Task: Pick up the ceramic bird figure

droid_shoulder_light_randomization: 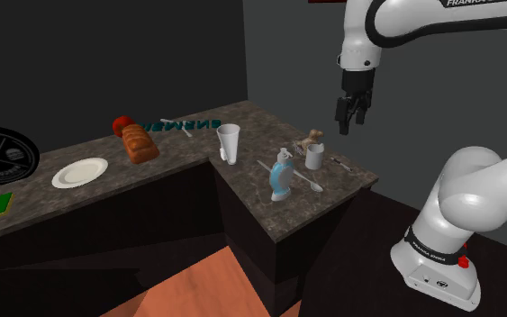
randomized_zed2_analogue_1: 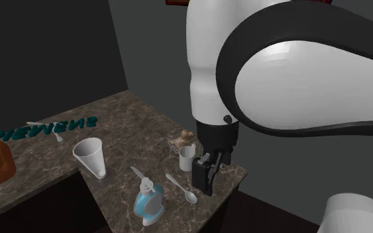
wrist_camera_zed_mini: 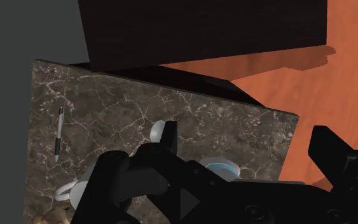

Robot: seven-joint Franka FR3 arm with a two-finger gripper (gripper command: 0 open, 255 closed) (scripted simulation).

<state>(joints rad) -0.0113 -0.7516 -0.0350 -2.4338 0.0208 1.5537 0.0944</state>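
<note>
From where I stood, the whole business turned on one thing: the jaws hung high in the air over the far corner of the dark marbled tabletop [droid_shoulder_light_randomization: 262,126], and the small brown bird figure [droid_shoulder_light_randomization: 312,137] sat below them and off toward the shoulder view's left, not under them. The jaws were released, the two black fingers [wrist_camera_zed_mini: 170,135] standing well apart with nothing between them but bare stone far beneath.

The bird figure perched near the tabletop's edge, just behind a white mug [droid_shoulder_light_randomization: 313,158]. Whether the two touched I could not tell. From the second exterior view the bird figure [randomized_zed2_analogue_1: 185,138] showed past the mug [randomized_zed2_analogue_1: 187,157], with the jaws out over the corner on that view's right. Looking along the hand, only a sliver of the bird figure [wrist_camera_zed_mini: 49,218] was in sight, outside the gap and beyond the finger on the mug's [wrist_camera_zed_mini: 74,191] side.

So my guess was that the hand needed to slide across toward the mug's side and then come down, ending with the bird figure between the fingers rather than beside them. The figure looked squat and upright. I could not make out a long axis worth lining up to. The mug crowded it on one flank, and a pen [droid_shoulder_light_randomization: 339,163], a spoon [droid_shoulder_light_randomization: 307,180] and a blue bottle-like thing [droid_shoulder_light_randomization: 281,176] lay nearby, so a careless descent might have knocked the mug first.
</note>
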